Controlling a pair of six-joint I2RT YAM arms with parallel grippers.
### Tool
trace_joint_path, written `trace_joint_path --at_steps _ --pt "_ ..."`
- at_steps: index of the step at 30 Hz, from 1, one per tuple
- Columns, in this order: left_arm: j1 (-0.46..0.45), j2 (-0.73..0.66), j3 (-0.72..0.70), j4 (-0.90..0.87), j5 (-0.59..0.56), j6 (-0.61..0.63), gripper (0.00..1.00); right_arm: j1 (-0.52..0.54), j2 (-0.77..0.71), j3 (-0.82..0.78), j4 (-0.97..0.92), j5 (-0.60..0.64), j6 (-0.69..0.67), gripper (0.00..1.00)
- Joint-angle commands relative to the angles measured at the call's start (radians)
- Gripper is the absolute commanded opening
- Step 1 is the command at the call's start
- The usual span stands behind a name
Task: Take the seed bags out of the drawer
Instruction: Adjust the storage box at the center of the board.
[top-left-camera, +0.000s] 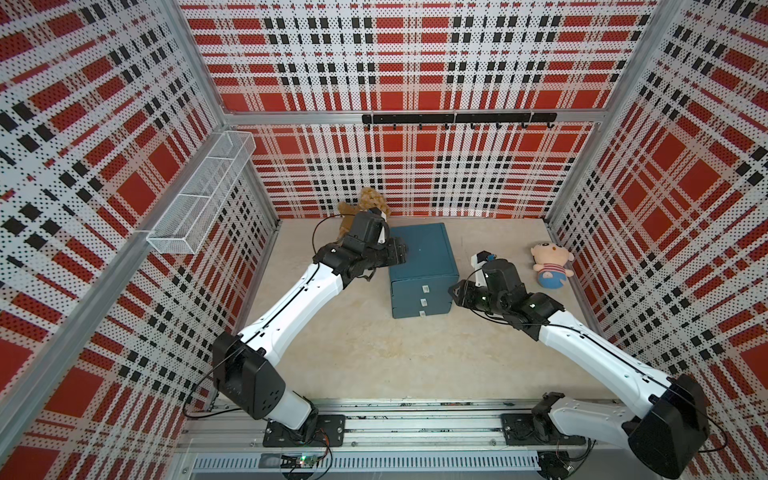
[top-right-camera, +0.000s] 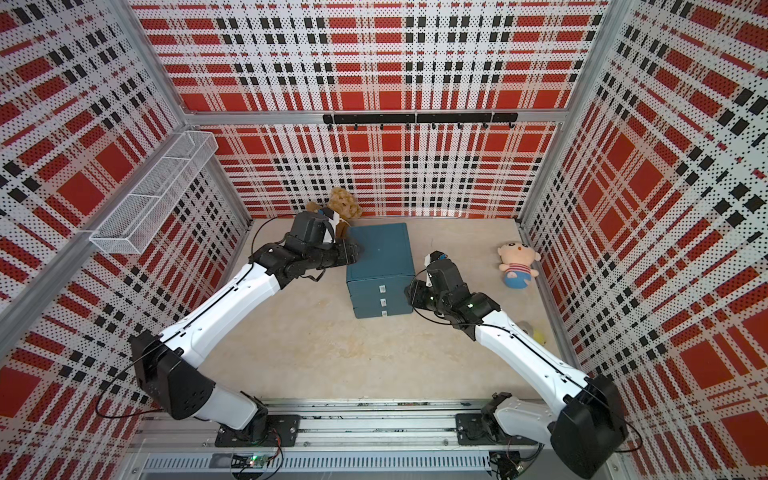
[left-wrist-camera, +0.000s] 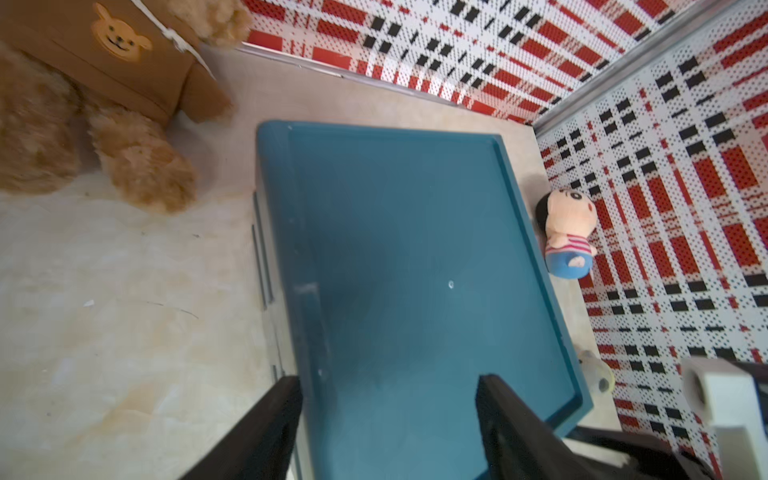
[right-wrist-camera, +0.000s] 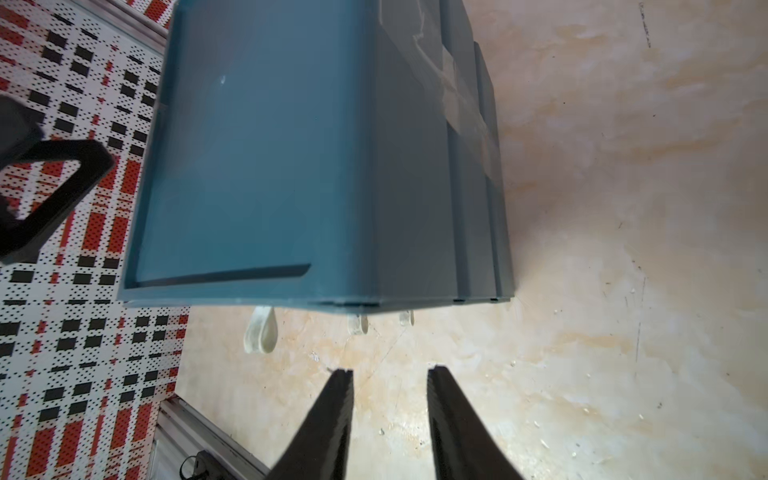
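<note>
- The blue cabinet is seen mid-table, its three drawers shut.
- The seed bags are hidden from every view.
- The left gripper is held at the cabinet's 9 o'clock edge, jaws apart over the top rim, nothing clamped.
- The right gripper is held at 4 o'clock, jaws parted and empty, short of the pull tabs.
- A teddy bear is seen at 11 o'clock, a doll at 3 o'clock.
</note>
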Motion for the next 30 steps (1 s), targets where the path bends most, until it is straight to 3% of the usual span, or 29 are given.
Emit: trace_joint_path --at_steps 1,13,20,23,30 --pt "-0.005 -0.002 -0.04 -0.013 0.011 -0.009 0.71 -0.024 0.044 0.038 0.002 0.007 -0.026 0.38" --pt "0.0 0.058 -0.011 -0.013 0.005 -0.027 0.73 -0.137 0.231 0.17 0.027 -0.102 -0.074 0.37" --pt "-0.004 0.128 0.034 -0.004 0.005 -0.057 0.69 -0.144 0.273 0.198 0.04 -0.142 -0.062 0.37" --pt "-0.015 0.155 0.049 0.003 0.004 -0.07 0.64 -0.143 0.201 0.103 0.106 -0.178 0.017 0.37" --pt "-0.045 0.169 0.026 0.027 -0.01 -0.106 0.62 -0.131 -0.086 -0.273 0.537 -0.21 0.418 0.47"
